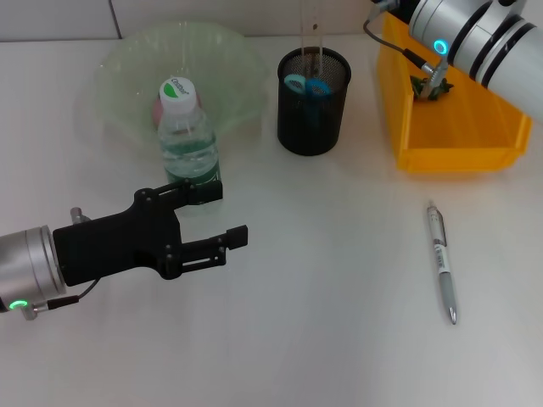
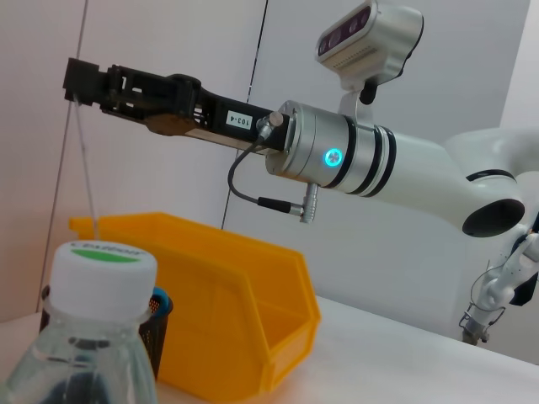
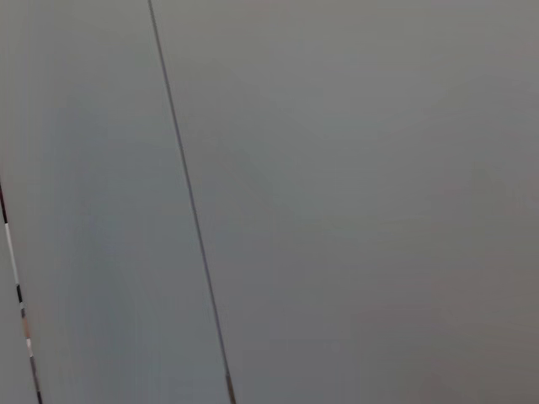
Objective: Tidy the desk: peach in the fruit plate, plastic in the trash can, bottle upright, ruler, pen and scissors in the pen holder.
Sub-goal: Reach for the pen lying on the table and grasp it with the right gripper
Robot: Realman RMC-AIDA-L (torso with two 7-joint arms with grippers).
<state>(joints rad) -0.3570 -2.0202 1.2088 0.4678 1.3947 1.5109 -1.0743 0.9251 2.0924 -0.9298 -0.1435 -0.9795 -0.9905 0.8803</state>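
While my right end effector (image 2: 77, 82) pinches the ruler (image 2: 87, 172) above the pen holder (image 1: 313, 100), a tilt could miss its rim; my left end effector (image 1: 227, 216) gapes beside the bottle (image 1: 187, 136).

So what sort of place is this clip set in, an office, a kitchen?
Most likely a staged office-desk setup in a lab: a plain white desk against bare wall panels, with a black mesh pen holder, a loose pen, and a yellow trash can. No kitchen fittings show.
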